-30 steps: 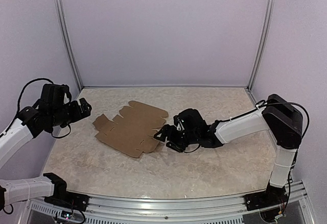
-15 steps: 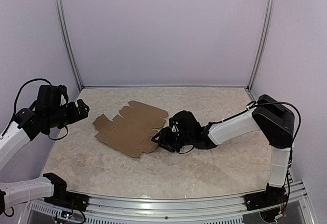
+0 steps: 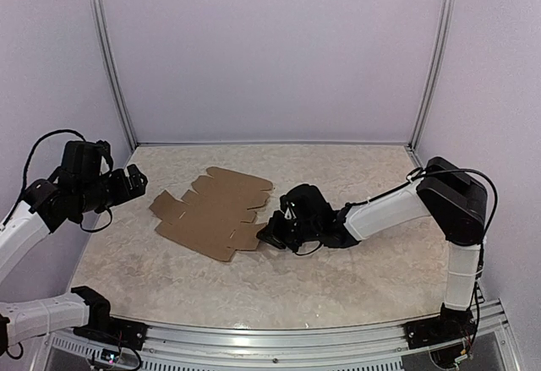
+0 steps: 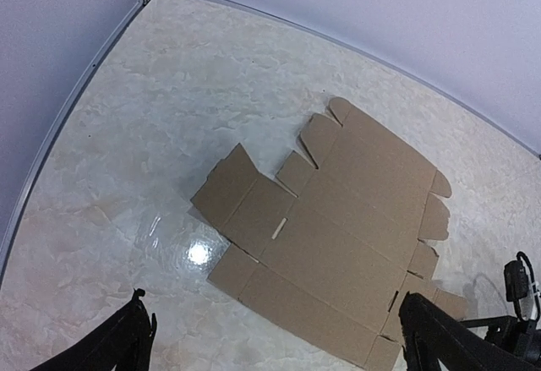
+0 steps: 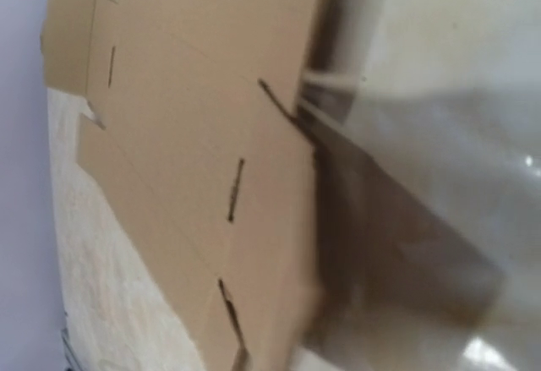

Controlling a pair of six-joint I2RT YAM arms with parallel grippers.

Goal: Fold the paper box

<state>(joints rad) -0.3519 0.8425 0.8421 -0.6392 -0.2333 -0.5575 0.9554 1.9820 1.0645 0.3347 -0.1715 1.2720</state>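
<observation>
- The paper box (image 3: 213, 212) is lying flat and unfolded on the bench (image 3: 355, 278) — between the two end effectors, nearer to the right one.
- The left end effector (image 3: 135, 183) is hovering above the bench, well apart from the box. Its fingers (image 4: 118, 346) are standing wide apart and holding nothing. The sheet is lying ahead of it and below.
- The right end effector (image 3: 270, 232) is reaching low, and its tip is sitting just at the nearest flap edge of the box.
- In the right wrist view the cardboard is filling the left side, close before the end effector. The picture is blurred — I cannot tell if the jaws are together or clamped on the flap.
</observation>
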